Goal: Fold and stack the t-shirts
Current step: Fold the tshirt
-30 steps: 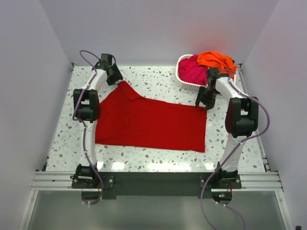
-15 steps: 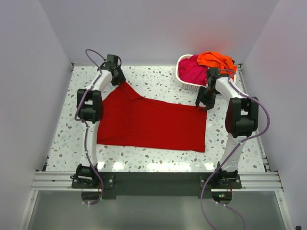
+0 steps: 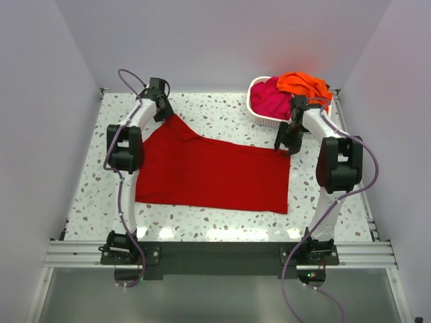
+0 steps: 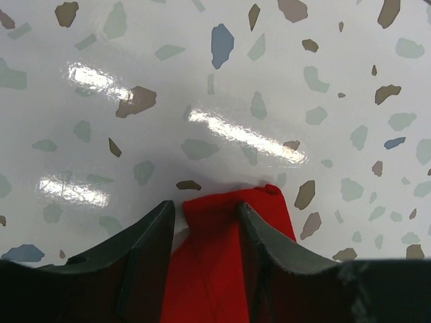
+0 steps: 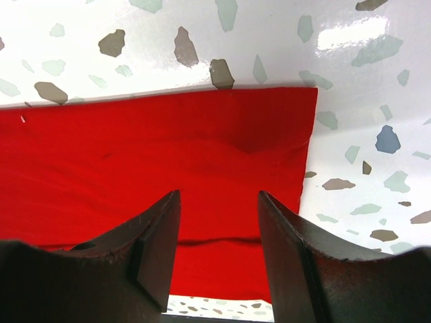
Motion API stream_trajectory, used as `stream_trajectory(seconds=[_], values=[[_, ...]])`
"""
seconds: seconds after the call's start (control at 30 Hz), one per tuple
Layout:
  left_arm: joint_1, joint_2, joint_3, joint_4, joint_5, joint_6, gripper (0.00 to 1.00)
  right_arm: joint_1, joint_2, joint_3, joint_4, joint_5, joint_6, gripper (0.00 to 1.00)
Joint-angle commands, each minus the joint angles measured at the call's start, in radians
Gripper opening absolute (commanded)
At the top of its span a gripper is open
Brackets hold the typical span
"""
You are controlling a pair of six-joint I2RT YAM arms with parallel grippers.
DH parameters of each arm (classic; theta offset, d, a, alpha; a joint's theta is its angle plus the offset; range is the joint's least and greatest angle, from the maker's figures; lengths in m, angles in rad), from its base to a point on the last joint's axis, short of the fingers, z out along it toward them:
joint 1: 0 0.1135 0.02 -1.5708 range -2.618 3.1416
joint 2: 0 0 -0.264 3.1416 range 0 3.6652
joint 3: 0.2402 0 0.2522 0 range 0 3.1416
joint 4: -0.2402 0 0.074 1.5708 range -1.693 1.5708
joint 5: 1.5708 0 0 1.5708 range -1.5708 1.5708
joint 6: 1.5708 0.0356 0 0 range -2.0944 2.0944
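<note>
The deep red t-shirt [image 3: 215,175] lies spread flat on the speckled table, its far-left corner drawn out to a point. My left gripper [image 3: 163,111] sits low at that corner. In the left wrist view the red cloth [image 4: 215,256] runs between the parted fingers of the left gripper [image 4: 205,205], with a sliver of table showing beside the left finger. My right gripper [image 3: 283,146] hovers open over the shirt's far-right corner [image 5: 168,141], holding nothing in the right gripper [image 5: 219,195]. The magenta-pink t-shirt [image 3: 269,99] and the orange t-shirt [image 3: 303,84] lie heaped in the basket.
The white slatted basket [image 3: 254,109] stands at the far right corner, just behind the right arm. White walls close in the table on the left, back and right. Bare speckled table [image 3: 222,118] shows between the shirt and the back wall.
The left arm shifted a little to the right at the far-left corner, and the shirt's left edge slid slightly right with it. The right arm has not moved.
</note>
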Motion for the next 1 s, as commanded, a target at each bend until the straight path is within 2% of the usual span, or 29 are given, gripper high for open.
stream_trajectory(seconds=[0.0,0.07,0.2,0.27,0.47,0.77,0.97], values=[[0.012,-0.04,-0.013,-0.017,-0.017,0.034,0.47,0.0,0.003,-0.003,-0.004,-0.024,0.002,0.53],[0.01,-0.028,-0.01,-0.019,-0.012,0.039,0.46,0.0,0.003,-0.002,-0.004,-0.024,0.0,0.53],[0.012,-0.02,-0.008,-0.03,-0.014,0.047,0.3,-0.001,0.0,-0.003,-0.005,-0.021,0.0,0.53],[0.012,-0.017,-0.01,-0.028,-0.009,0.054,0.26,-0.001,0.0,-0.008,-0.004,-0.019,0.0,0.53],[0.01,-0.037,-0.008,-0.03,0.0,0.054,0.0,-0.001,-0.006,-0.014,-0.005,0.026,0.0,0.52],[0.016,-0.134,-0.017,-0.028,0.021,0.047,0.0,-0.058,0.006,-0.002,0.005,0.042,0.0,0.5],[0.018,-0.182,-0.025,-0.04,0.046,0.048,0.0,-0.103,0.026,-0.032,0.073,0.025,0.011,0.49]])
